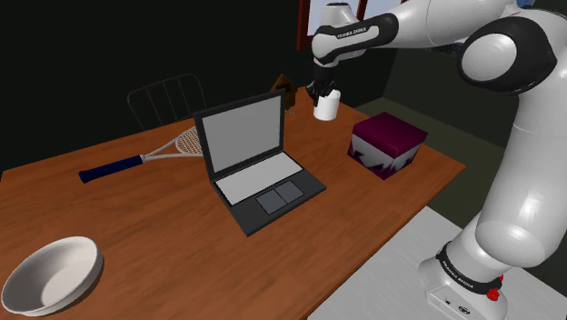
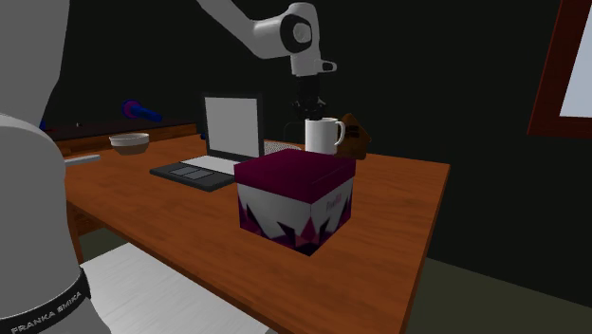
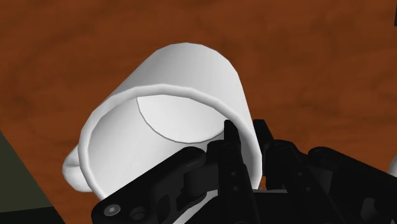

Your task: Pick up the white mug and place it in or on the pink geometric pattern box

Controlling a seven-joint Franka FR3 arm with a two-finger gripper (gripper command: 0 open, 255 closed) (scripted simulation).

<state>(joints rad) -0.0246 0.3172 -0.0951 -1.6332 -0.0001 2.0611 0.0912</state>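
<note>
The gripper (image 1: 323, 91) is pinched on the rim wall of the white mug (image 1: 327, 108), one finger (image 3: 230, 137) set inside the cup and the other outside. The hand is pointed straight down from the arm, which is stretched out over the table's (image 1: 182, 232) far edge. The mug is hung upright directly beneath the fingers, just beyond the dark-lidded patterned box (image 1: 389, 143). Bare wood is left between box and laptop (image 1: 256, 162).
</note>
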